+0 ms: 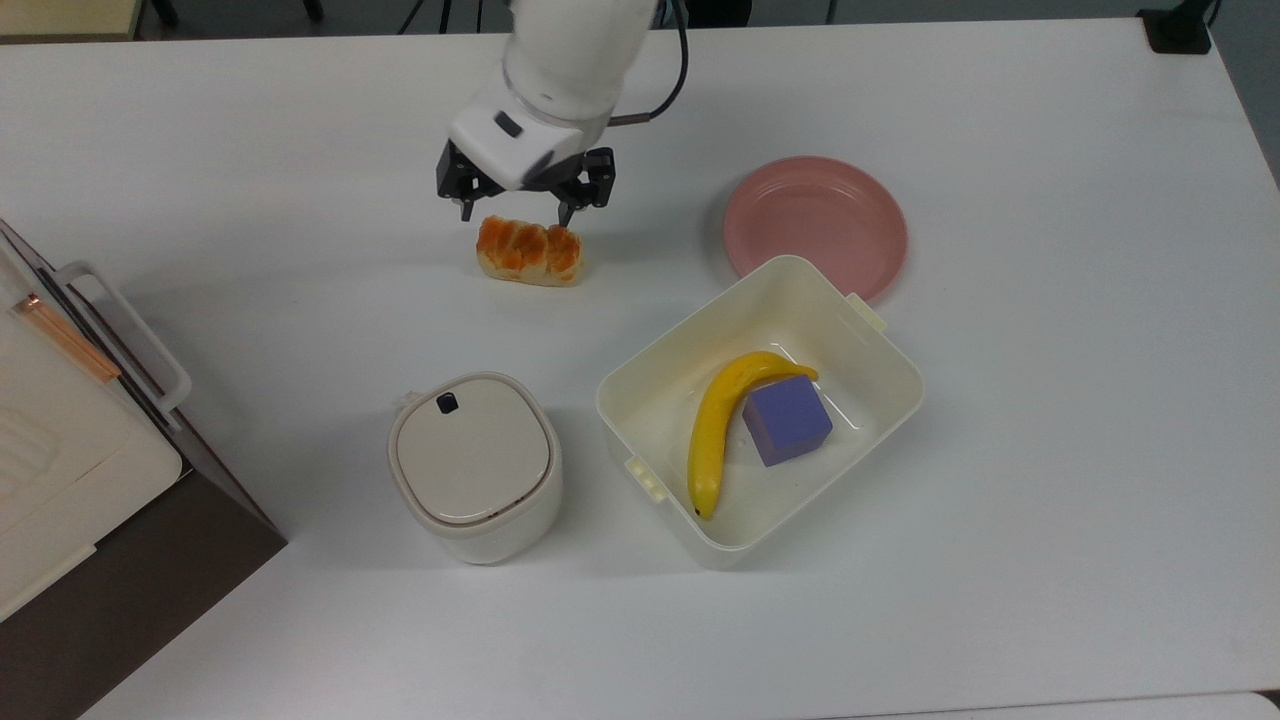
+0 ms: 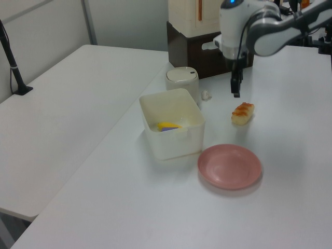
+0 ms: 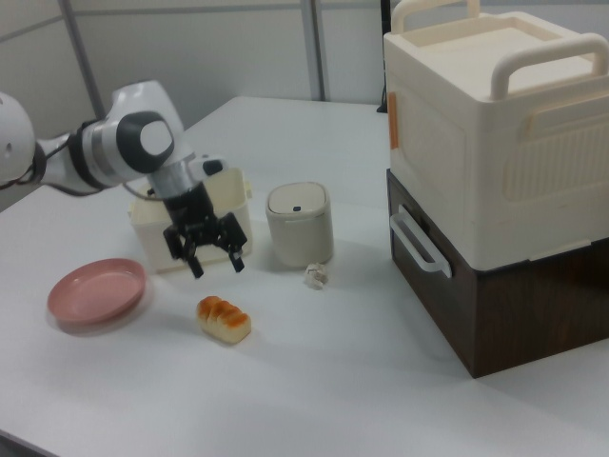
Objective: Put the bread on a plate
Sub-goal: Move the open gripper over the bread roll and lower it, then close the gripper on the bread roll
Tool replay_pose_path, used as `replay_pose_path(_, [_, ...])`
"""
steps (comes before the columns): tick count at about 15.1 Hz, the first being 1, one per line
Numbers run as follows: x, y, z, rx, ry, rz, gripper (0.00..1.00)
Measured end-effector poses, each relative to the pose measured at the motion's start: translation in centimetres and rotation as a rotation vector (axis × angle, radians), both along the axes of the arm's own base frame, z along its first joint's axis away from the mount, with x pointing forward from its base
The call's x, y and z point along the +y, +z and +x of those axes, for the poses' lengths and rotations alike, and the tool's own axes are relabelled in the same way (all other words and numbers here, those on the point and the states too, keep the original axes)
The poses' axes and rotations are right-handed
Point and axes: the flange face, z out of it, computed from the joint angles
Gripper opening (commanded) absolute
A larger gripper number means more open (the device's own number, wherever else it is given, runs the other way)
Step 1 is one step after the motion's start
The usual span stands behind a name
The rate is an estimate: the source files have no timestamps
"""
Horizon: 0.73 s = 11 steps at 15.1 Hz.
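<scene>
The bread (image 1: 530, 250), a small bun with a glossy orange top, lies on the white table, also seen in the left view (image 2: 243, 113) and the right view (image 3: 225, 318). My gripper (image 1: 515, 215) hangs open just above it, fingers spread wider than the bun and nothing between them. The right view shows the gripper (image 3: 215, 267) a little above and behind the bread, not touching it. The left view has the gripper (image 2: 236, 91) over the bun's far end. The pink plate (image 1: 815, 225) sits bare at the top view's right, and shows in the other views (image 2: 230, 166) (image 3: 97, 290).
A cream tub (image 1: 760, 275) beside the plate holds a banana (image 1: 712, 430) and a purple cube (image 1: 787, 420). A lidded cream container (image 1: 472, 465) stands at the top view's lower middle. A large cream and brown box (image 3: 495, 171) stands at the table's end. A small white scrap (image 3: 315, 276) lies near the container.
</scene>
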Motion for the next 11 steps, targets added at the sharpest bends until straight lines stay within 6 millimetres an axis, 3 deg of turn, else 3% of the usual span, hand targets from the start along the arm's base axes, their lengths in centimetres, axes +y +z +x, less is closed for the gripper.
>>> replay_pose_path(2, [1.1,-1.6,-1.0,0.071,0.112,-0.036,1.0])
replay_pose_path(5, [2.0,-1.8,-1.6,0.146,0.257,-0.046,1.0])
replay_pose_path(11, [0.2,-2.5,-2.2,0.39,0.658,-0.15,0.99])
